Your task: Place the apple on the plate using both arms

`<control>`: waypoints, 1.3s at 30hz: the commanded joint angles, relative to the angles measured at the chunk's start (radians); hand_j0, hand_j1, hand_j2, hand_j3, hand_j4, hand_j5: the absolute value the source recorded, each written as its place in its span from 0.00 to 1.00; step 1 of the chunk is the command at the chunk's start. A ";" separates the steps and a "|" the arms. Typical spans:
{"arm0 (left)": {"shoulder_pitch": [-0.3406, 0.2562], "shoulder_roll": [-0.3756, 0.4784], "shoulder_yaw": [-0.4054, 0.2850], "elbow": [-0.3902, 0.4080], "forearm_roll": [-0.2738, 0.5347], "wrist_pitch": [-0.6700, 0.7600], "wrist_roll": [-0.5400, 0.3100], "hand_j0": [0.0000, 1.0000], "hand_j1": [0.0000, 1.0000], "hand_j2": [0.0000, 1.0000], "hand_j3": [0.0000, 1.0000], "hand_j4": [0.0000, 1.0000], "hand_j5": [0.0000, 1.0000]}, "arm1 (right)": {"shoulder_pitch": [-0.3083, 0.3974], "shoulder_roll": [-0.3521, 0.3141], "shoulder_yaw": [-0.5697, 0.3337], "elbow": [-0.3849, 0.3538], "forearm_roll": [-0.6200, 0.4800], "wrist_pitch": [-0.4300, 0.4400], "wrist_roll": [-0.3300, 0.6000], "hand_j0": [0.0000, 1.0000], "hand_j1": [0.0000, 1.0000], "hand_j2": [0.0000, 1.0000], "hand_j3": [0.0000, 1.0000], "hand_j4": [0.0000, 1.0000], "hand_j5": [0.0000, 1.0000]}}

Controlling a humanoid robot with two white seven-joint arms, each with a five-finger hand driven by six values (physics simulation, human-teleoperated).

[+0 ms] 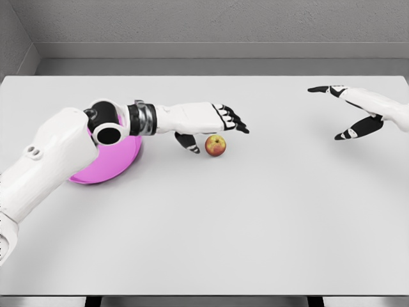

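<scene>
The apple (215, 146) sits on the white table (255, 224), just right of the middle and toward the far half. It is round, so it has no real long axis; its top with the small dark dimple faces up and slightly toward the camera, and the skin is red with a yellow patch on the upper side.

The left hand (211, 128) reaches over from the left, its forearm running almost level across the table. The fingers (233, 119) are stretched out and spread, pointing right, above and just behind the apple. The thumb (187, 142) hangs down just to the apple's left. The hand is wide open and has hold of nothing; whether the thumb touches the fruit I cannot tell.

The plate (112, 160) is pink and lies to the left of the apple, near it but apart. The left arm's elbow and wrist cover much of it.

The right hand (351, 112) hovers at the far right, well apart from the apple. Its fingers point left, the thumb splayed below, open and empty.
</scene>
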 commanded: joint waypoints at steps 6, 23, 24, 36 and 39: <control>-0.015 -0.040 -0.005 0.150 -0.012 0.002 -0.001 1.00 1.00 1.00 1.00 1.00 1.00 | -0.002 -0.001 0.001 -0.001 -0.003 0.003 0.000 1.00 1.00 1.00 1.00 1.00 1.00; -0.025 -0.080 -0.031 0.163 -0.062 0.002 -0.004 0.91 0.91 0.91 0.91 0.91 0.91 | -0.002 -0.001 0.001 0.000 0.015 0.003 0.000 1.00 1.00 1.00 1.00 1.00 1.00; -0.025 -0.080 -0.031 0.163 -0.062 0.002 -0.005 0.89 0.89 0.89 0.89 0.89 0.89 | -0.002 -0.001 0.001 0.000 0.015 0.003 0.000 1.00 1.00 1.00 1.00 1.00 1.00; -0.031 -0.076 -0.045 0.162 -0.064 0.002 -0.008 0.77 0.77 0.77 0.77 0.77 0.77 | -0.002 0.000 0.001 0.000 0.015 0.003 0.000 1.00 1.00 1.00 1.00 1.00 1.00; -0.031 -0.076 -0.066 0.162 -0.064 0.002 -0.008 0.76 0.76 0.76 0.76 0.76 0.76 | -0.002 0.000 0.001 0.000 0.015 0.003 0.000 1.00 1.00 1.00 1.00 1.00 1.00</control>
